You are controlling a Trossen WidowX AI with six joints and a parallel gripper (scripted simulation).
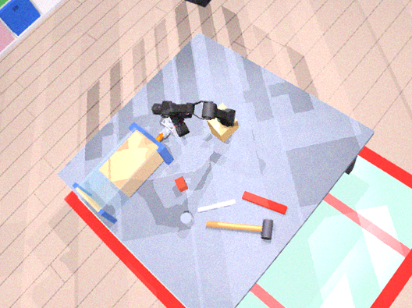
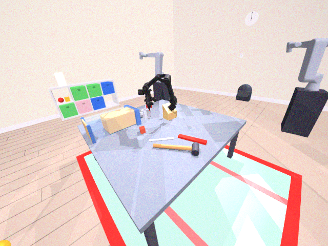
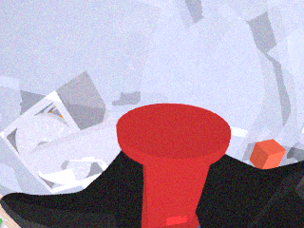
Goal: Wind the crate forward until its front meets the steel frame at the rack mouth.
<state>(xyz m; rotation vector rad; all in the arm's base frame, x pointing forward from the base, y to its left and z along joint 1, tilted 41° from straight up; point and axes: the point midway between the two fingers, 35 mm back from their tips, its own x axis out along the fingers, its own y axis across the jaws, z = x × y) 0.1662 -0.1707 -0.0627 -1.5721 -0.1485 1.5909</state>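
My gripper [image 1: 181, 126] [image 2: 149, 106] [image 3: 158, 137] is shut on the red knob [image 3: 173, 128] of the winch handle, beside the winch. The handle's pale crank arm [image 3: 97, 138] runs from under the knob to the white winch [image 1: 167, 126] [image 2: 143, 114] [image 3: 40, 130]. The square key and its hole are hidden. An orange strap [image 1: 159, 136] runs between winch and cubby. The tan crate [image 1: 129, 156] [image 2: 120, 120] sits flat in the clear cubby, its front at or very near the blue mouth frame [image 1: 168, 156] [image 2: 137, 117]. I cannot tell whether they touch.
A small red cube [image 1: 180, 183] [image 2: 142, 129] [image 3: 267, 154] lies in front of the cubby. Beyond it are a pale cup [image 1: 186, 217], a white bar [image 1: 217, 205], a red bar [image 1: 264, 202] and a mallet [image 1: 235, 226]. A wooden block [image 1: 223, 130] [image 2: 169, 114] is by the arm's base.
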